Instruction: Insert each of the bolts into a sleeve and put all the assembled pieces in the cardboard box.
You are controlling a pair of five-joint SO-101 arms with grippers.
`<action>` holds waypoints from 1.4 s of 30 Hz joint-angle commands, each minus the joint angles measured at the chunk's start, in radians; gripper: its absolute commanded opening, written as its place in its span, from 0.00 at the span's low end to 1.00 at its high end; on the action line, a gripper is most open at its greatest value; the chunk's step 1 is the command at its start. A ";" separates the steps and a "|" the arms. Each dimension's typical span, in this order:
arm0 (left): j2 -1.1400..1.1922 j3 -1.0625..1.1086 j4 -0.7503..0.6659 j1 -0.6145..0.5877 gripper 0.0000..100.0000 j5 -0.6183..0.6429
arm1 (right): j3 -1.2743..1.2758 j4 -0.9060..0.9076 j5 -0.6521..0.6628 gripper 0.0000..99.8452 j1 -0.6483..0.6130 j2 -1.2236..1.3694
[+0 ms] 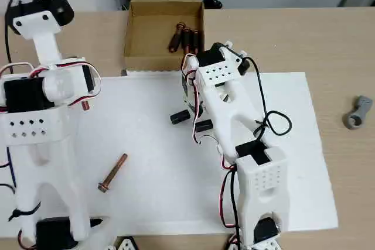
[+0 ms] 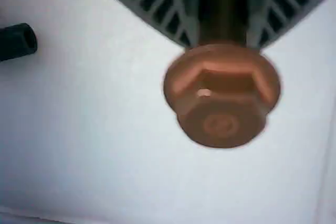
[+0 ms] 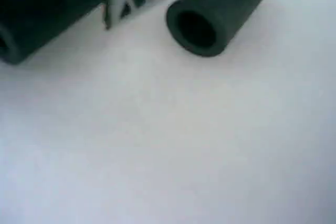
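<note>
Two sleeves, first sleeve (image 1: 180, 116) and second sleeve (image 1: 203, 125), lie toward the white sheet's (image 1: 146, 203) far edge, flanking the right gripper (image 1: 190, 112); its jaws: cannot tell. Left gripper (image 2: 220, 30) clamps a bolt (image 2: 220, 98). Spare bolt (image 1: 113, 172) lies toward the near-left corner. Assembled pieces (image 1: 184, 38) in cardboard box (image 1: 146, 33).

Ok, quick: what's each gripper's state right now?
Left gripper: closed on the copper-coloured hex-head metal bolt.
Right gripper: cannot be told.

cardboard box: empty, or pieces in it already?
Not empty. The box holds a few sleeved bolts, lying near one side wall.
</note>
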 commanded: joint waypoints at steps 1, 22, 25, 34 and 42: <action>-0.044 -0.005 -0.026 -0.008 0.00 -0.006 | -0.034 -0.005 -0.029 0.25 -0.001 -0.005; -0.040 -0.005 -0.020 -0.008 0.00 -0.006 | -0.038 -0.090 -0.120 0.05 -0.056 0.193; -0.044 -0.005 -0.020 -0.008 0.00 -0.006 | -0.038 -0.094 -0.084 0.01 -0.056 0.189; -0.044 -0.004 -0.018 -0.008 0.00 -0.006 | -0.040 -0.036 -0.066 0.01 0.027 0.113; -0.044 -0.004 -0.018 -0.006 0.00 -0.006 | -0.040 0.021 0.206 0.01 0.016 -0.216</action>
